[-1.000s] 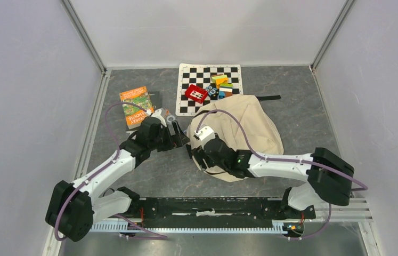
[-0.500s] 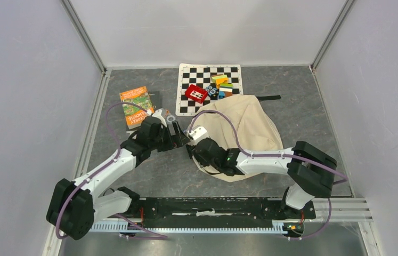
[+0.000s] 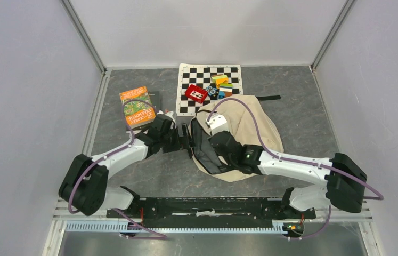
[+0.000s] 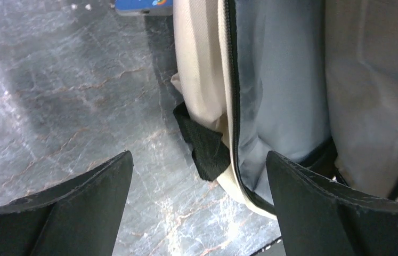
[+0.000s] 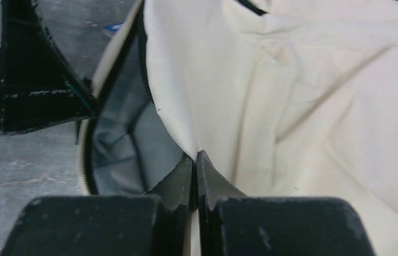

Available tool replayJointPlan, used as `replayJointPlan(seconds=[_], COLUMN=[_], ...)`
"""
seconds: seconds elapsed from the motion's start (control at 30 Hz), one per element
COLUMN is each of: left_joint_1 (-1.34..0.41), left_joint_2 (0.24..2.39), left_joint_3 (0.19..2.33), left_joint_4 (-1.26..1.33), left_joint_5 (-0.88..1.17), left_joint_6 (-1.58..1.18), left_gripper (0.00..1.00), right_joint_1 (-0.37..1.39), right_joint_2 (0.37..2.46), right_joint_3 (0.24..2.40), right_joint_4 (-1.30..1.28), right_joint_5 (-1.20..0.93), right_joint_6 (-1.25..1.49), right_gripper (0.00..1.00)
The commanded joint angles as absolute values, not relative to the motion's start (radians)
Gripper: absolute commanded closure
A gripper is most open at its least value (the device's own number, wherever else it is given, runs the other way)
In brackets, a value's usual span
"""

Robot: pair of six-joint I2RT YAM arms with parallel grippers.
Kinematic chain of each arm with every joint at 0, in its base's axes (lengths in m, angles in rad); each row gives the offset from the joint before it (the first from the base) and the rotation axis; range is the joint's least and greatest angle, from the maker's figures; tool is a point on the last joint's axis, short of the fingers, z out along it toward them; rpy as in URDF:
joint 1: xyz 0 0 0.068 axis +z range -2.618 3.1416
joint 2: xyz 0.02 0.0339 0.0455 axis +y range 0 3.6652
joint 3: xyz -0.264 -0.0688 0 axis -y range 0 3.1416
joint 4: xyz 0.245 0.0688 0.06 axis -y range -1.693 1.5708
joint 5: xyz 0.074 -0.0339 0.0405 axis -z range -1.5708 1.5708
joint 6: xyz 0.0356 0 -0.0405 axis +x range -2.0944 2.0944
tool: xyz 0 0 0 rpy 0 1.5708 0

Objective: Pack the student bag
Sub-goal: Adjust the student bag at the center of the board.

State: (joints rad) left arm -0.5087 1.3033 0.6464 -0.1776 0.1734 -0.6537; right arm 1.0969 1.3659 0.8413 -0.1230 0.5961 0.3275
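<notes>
Top external view: the student bag (image 3: 255,120) lies on the table (image 3: 303,106), right of centre. Its far edge meets the near edge of the checkered mat (image 3: 191,74), and its mouth is turned left.
Bag mouth: in the left wrist view a black zipper (image 4: 232,80) runs along the cream outer fabric, with the grey lining (image 4: 282,90) showing just inside it.
Left fingers (image 3: 185,138): spread wide and holding nothing, just beside the bag's open left edge. From the wrist, a black webbing tab (image 4: 204,146) and the zipper edge lie in the gap between them.
Right fingers (image 5: 195,165): pressed together, pinching the cream upper edge of the bag's mouth. The fabric passes down between the tips.
Right wrist view: the left arm's black fingers show at the upper left, close to the mouth's rim.
Strap (image 3: 268,97): black, lying flat on the table off the bag's far right side.
Mat contents: a red item (image 3: 196,94) and a cluster of coloured blocks (image 3: 221,82), the nearest blocks just beside the bag's far edge.
Book (image 3: 138,106): orange cover, flat on the table at far left, beyond the left arm.
</notes>
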Motion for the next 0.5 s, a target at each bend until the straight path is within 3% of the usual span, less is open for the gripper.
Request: replayJointPlan(seconds=[0.0,0.1,0.2,0.3,0.33,0.4,0.47], left_joint_1=[-0.542,-0.56,-0.568,-0.57,-0.569,-0.569,-0.569], left_joint_2=[1.387,1.443,1.503,1.533,1.522,1.464,1.368], left_joint_3=[0.735,0.767,0.791,0.794,0.787,0.768,0.756], left_joint_4=[-0.133,-0.106,-0.098,-0.097,-0.098,-0.111,-0.141], left_joint_5=[0.142,0.143,0.133,0.132,0.123,0.086,0.04], left_joint_6=[-0.603,-0.601,-0.588,-0.569,-0.566,-0.565,-0.563], left_gripper=[0.0,0.05,0.23,0.74,0.86,0.98,0.98], right_joint_1=[1.048,1.003,0.933,0.873,0.859,0.828,0.792], right_joint_2=[1.276,1.226,1.185,1.147,1.133,1.109,1.093], right_joint_3=[0.806,0.779,0.758,0.764,0.764,0.769,0.773], right_joint_4=[-0.192,-0.215,-0.234,-0.274,-0.281,-0.3,-0.314], right_joint_5=[0.722,0.743,0.738,0.731,0.737,0.753,0.765], right_joint_6=[0.322,0.311,0.297,0.284,0.27,0.245,0.217], right_gripper=[0.95,0.97,1.0,1.0,1.0,1.0,1.0])
